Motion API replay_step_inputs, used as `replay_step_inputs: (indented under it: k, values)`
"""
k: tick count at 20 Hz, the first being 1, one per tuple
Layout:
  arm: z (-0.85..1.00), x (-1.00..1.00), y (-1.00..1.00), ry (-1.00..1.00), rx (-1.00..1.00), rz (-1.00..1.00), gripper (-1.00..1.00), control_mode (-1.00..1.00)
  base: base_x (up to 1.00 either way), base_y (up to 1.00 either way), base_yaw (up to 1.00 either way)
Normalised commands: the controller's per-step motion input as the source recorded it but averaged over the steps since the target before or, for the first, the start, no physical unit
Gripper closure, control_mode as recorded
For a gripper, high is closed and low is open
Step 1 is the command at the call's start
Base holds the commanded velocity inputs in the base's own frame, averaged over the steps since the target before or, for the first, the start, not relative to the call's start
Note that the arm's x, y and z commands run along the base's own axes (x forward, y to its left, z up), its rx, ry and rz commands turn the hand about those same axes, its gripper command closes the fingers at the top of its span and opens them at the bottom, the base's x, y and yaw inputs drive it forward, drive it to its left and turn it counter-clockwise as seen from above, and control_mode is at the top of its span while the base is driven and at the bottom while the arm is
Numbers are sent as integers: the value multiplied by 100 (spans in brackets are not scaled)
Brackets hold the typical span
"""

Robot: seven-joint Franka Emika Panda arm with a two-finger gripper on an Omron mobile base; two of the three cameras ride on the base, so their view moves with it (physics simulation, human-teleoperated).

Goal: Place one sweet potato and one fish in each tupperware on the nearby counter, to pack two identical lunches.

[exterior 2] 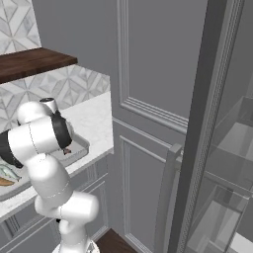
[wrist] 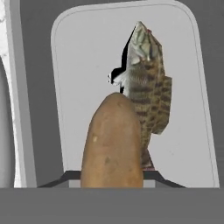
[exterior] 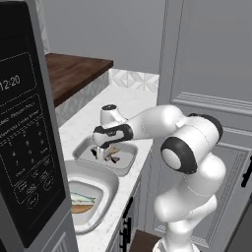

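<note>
Here the sweet potato (wrist: 113,142) sits clamped between the jaws (exterior: 107,153), its tapered end pointing away from them toward the rectangular tupperware (wrist: 83,65) just beyond. A dark fish (wrist: 146,83) already lies in that container, beside and past the tuber's tip; likely the potato is held lengthwise to drop in alongside it. Off to the jaws' side on the white surface (exterior: 133,101), the rounder tupperware (exterior: 106,184) holds a pale fish (exterior: 81,198) with an orange tuber (exterior: 81,208).

Arm (exterior 2: 42,143) bending over the counter (exterior 2: 91,123)
It is reaching down toward a grey tupperware (exterior 2: 79,150), while a pale fish (exterior 2: 7,173) is lying at the left edge.
</note>
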Motion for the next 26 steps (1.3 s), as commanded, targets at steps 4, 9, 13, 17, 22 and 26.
replay_step_inputs:
  k: [4, 9, 13, 17, 22, 26]
  values:
    - [14, -6, 0, 0, 0, 0, -100, -100, 0, 0, 0]
    - [41, -38, -16, 0, 0, -3, -100, -100, 0, 0, 0]
    - [38, -73, -92, 0, 9, -25, -100, -100, 0, 0, 0]
    - [36, -95, -93, 7, 9, -34, -100, -100, 0, 0, 0]
    - [73, -100, -76, 4, 3, -27, -100, -100, 0, 0, 0]
    - [100, -100, -46, 0, 0, -19, -100, -100, 0, 0, 0]
